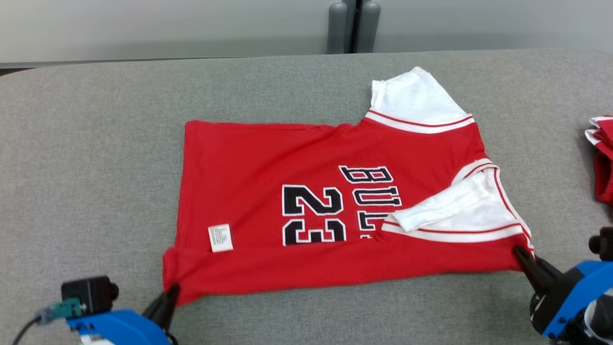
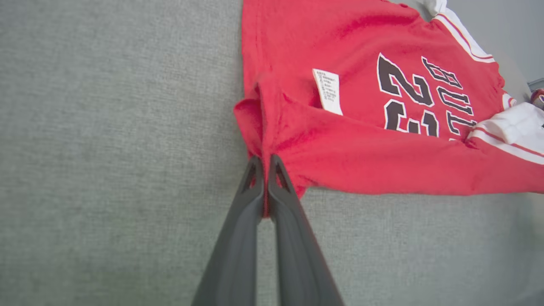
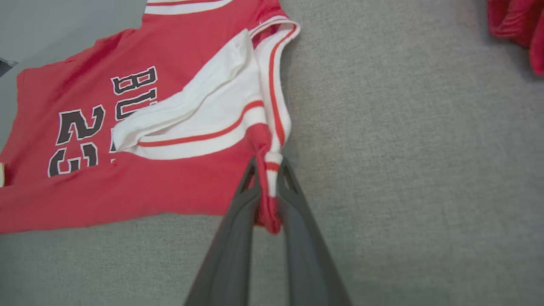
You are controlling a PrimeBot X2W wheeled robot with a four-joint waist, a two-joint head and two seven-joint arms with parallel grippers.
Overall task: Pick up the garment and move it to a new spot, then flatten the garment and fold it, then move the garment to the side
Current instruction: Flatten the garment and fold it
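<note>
Grey padding is seen over the table [image 1: 96, 143] in the head view, and the red garment [image 1: 311, 201] is spread on it, number side up. The garment's near hem corner is pinched by the left gripper [image 1: 170, 292], its near shoulder corner by the right gripper [image 1: 519, 254]. Another red cloth [image 1: 602, 158] is laid well to the garment's right. In the left wrist view, the fingers [image 2: 240, 238] are shut on a thin red fold of the garment. In the right wrist view, a striped bunch of the garment is clamped between the fingers [image 3: 231, 246].

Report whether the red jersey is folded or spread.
Partly folded: the red basketball jersey has its near edge lapped over part of the number 23.
</note>
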